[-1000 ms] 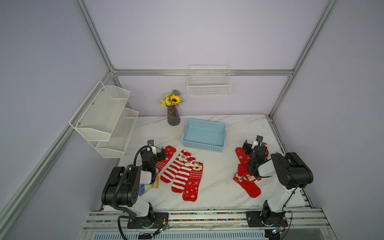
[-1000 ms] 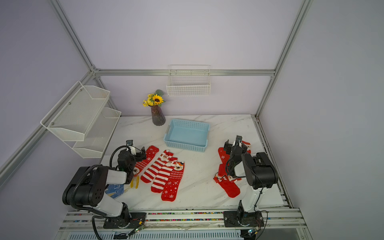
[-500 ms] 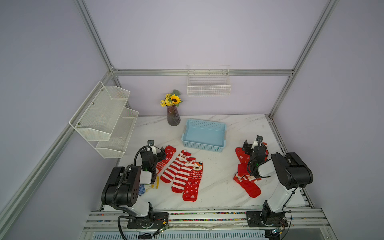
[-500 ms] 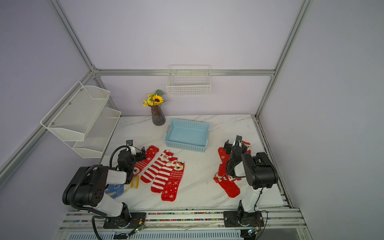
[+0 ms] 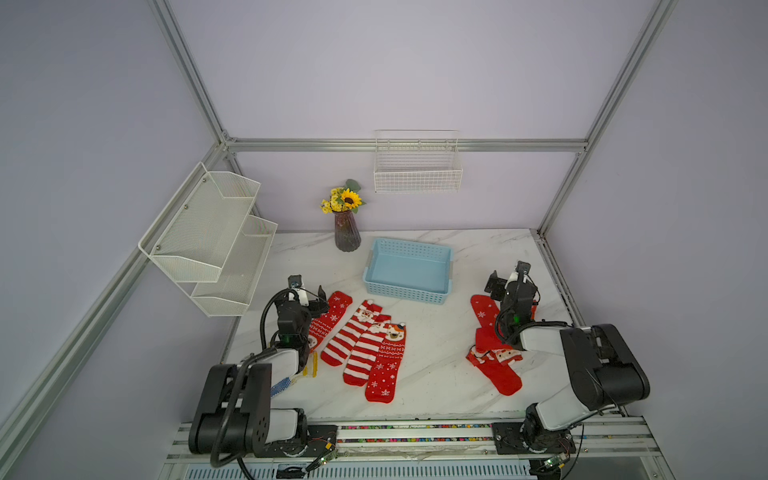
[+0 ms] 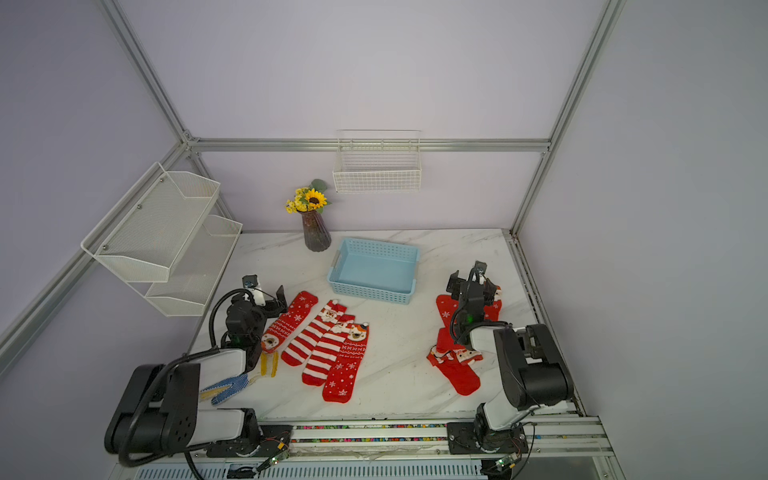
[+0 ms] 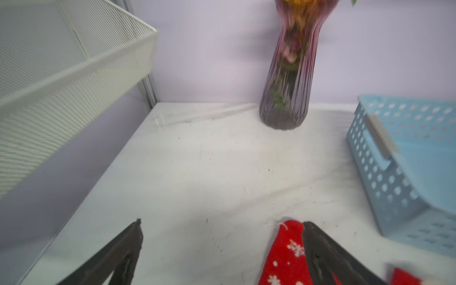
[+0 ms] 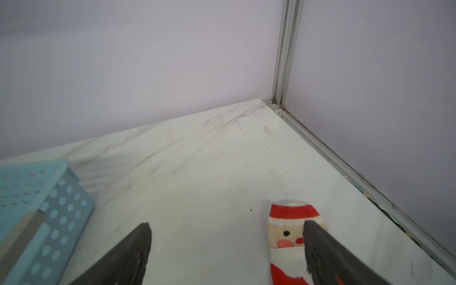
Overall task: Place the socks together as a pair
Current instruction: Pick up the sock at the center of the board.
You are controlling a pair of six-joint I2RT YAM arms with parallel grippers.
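Four red socks lie side by side at the left. They are a snowflake sock (image 5: pixel 330 319), two red-and-white striped socks (image 5: pixel 348 334) (image 5: pixel 365 355) with Santa cuffs, and a snowflake sock with a bear cuff (image 5: pixel 387 365). More red socks lie in a loose heap (image 5: pixel 496 365) at the right, under the right arm. My left gripper (image 5: pixel 311 299) is open well above the table. The toe of the snowflake sock (image 7: pixel 286 254) lies beside one finger. My right gripper (image 5: pixel 510 289) is open and holds nothing. A Santa-faced sock end (image 8: pixel 286 234) lies next to one of its fingers.
A light blue basket (image 5: pixel 405 292) sits mid-table, behind the socks. A vase of sunflowers (image 5: pixel 347 235) stands at the back. A white mesh shelf (image 5: pixel 208 237) hangs on the left, a wire basket (image 5: pixel 417 176) on the back wall. A blue-dotted glove (image 6: pixel 226 386) lies by the left arm.
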